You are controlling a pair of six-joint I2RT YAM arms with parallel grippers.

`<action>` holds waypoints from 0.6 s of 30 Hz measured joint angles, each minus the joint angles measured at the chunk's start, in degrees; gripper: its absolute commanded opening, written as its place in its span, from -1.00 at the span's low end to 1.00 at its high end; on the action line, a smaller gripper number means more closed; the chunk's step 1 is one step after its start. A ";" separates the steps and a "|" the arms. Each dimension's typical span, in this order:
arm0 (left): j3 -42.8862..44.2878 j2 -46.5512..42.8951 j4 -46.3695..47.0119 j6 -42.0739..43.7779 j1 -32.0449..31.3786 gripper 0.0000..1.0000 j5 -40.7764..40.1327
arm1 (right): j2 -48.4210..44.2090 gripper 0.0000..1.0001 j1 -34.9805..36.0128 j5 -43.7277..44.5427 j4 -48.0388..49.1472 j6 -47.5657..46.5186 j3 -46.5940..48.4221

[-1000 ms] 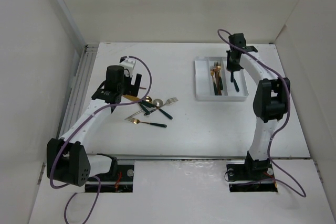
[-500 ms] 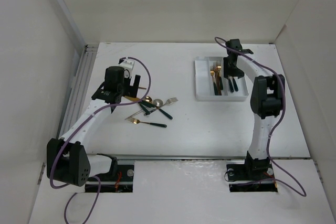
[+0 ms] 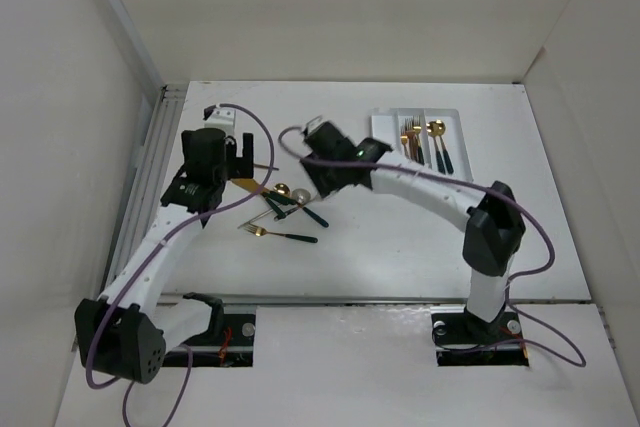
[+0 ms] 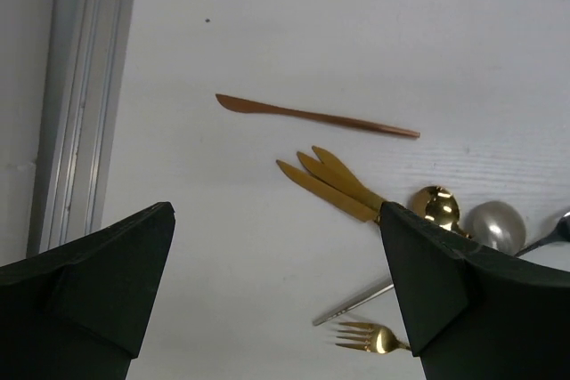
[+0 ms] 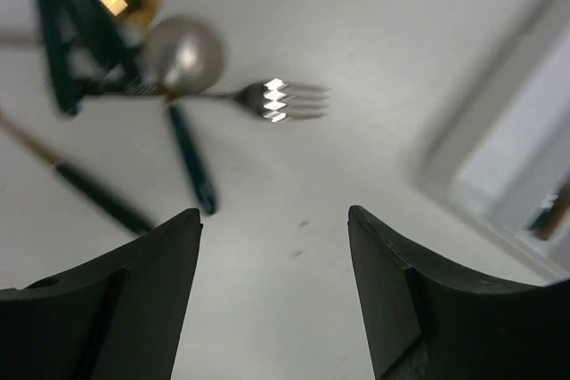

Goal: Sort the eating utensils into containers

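The eating utensils lie in a loose pile (image 3: 288, 209) left of centre: gold knives (image 4: 329, 184), a copper knife (image 4: 316, 115), a gold spoon (image 4: 435, 206), a silver spoon (image 5: 183, 55), a silver fork (image 5: 276, 100) and a gold fork (image 4: 374, 337). The white tray (image 3: 384, 152) at the back right holds gold forks (image 3: 410, 137), with a dark-handled spoon (image 3: 438, 142) to their right. My left gripper (image 4: 276, 211) hangs open over the pile's left side. My right gripper (image 5: 274, 213) is open and empty just right of the pile, over bare table.
A metal rail (image 3: 150, 162) runs along the table's left edge below the side wall. The tray's corner (image 5: 525, 157) shows blurred at the right of the right wrist view. Both arm bases stand at the near edge.
My right arm has swung from the tray leftward to the pile and opened its jaws. The dark-handled spoon it held now lies in the tray. The left arm shifted slightly back and left.
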 measured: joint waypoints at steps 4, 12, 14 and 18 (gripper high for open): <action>-0.74 -5.38 0.42 -2.71 0.00 1.00 -1.27 | 0.98 0.45 8.90 -2.69 -0.96 3.63 -4.26; -4.11 -8.87 -2.40 -5.09 1.09 1.00 -0.46 | -2.75 -0.10 3.39 -2.91 -1.68 8.13 -6.75; -4.04 -8.31 -2.73 -5.40 1.90 1.00 0.13 | -4.52 -0.23 1.14 -3.06 -1.68 8.57 -6.73; -3.02 -5.75 -3.52 -5.42 2.71 1.00 0.59 | -6.01 -0.45 -6.08 -4.09 -1.27 8.63 -6.62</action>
